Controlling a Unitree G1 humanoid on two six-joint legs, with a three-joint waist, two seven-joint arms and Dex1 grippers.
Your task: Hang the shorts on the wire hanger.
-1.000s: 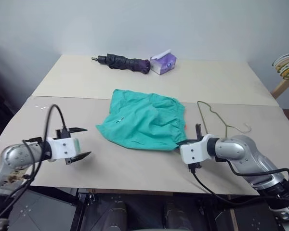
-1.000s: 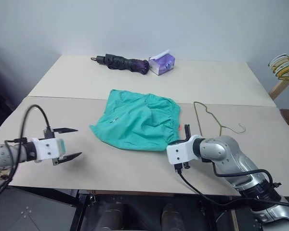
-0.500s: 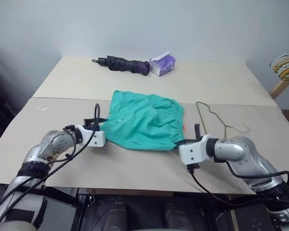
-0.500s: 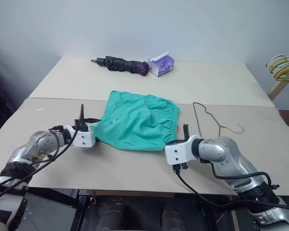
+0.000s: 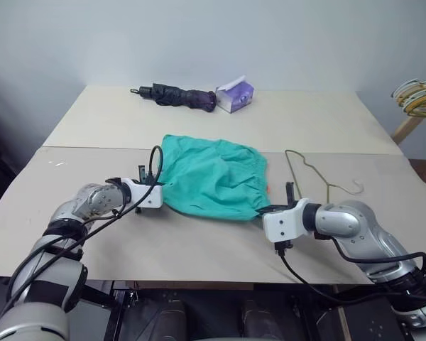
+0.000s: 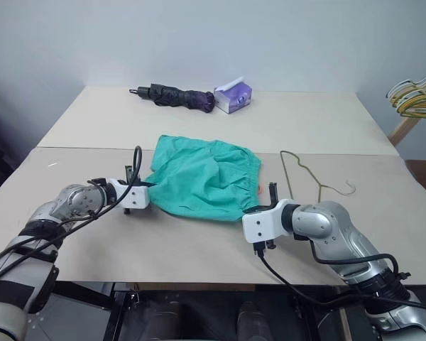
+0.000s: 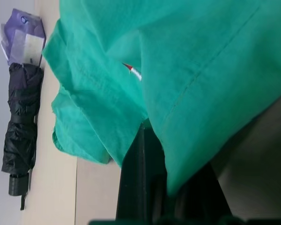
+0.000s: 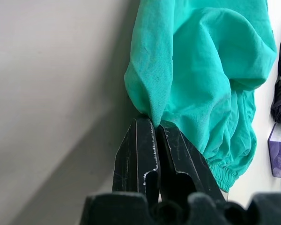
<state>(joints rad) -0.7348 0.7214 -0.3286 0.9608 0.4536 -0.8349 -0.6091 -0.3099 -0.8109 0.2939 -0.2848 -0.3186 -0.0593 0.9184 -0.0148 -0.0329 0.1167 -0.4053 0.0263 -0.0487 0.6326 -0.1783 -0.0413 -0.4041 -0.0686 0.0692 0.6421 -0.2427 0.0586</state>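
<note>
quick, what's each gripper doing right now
left gripper: shut on the shorts
right gripper: shut on the shorts

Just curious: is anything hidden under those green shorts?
The shorts lie on the bare table; nothing sticks out beneath them. Whatever the cloth covers cannot be seen.

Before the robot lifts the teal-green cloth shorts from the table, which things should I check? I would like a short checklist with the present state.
1. Right gripper shut on the teal-green cloth shorts: ok.
2. Left gripper shut on the opposite corner: ok.
3. Thin olive-green wire hanger lies free beside the shorts: ok.
4. Shorts are apart from the dark folded umbrella and the purple tissue box: ok.
5. Grip depth sufficient for lifting: cannot tell.
</note>
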